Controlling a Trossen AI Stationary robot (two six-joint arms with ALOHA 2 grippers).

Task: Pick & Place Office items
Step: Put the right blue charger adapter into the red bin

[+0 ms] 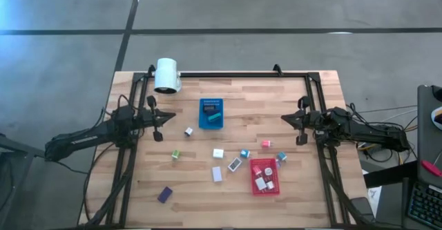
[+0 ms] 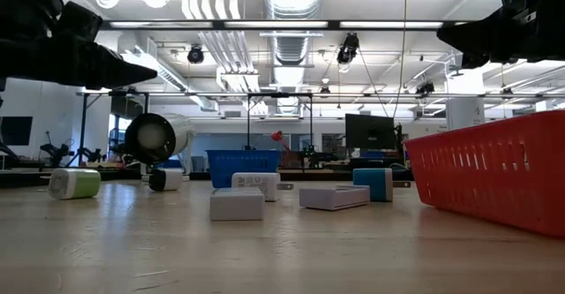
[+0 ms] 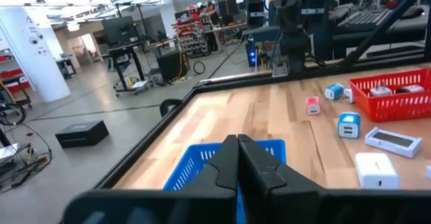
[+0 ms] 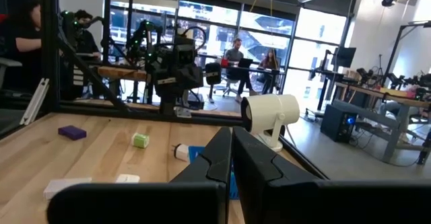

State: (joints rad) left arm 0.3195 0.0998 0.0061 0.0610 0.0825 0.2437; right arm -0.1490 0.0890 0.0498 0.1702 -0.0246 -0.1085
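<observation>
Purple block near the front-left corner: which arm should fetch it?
Left, probably. The purple block lies on the left half of the table, nearer the left end effector than the right end effector.

Small office items (image 1: 218, 153) lie scattered across the wooden tabletop: a purple block (image 1: 164, 194) apart near the front, a green-and-white one (image 1: 175, 155), several white pieces inside the red tray (image 1: 274, 186).

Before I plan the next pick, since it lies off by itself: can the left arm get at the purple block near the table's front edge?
Probably yes: the purple block lies alone on bare wood on the left arm's side, nothing around it. The left claw, shut, would have to open.
</observation>
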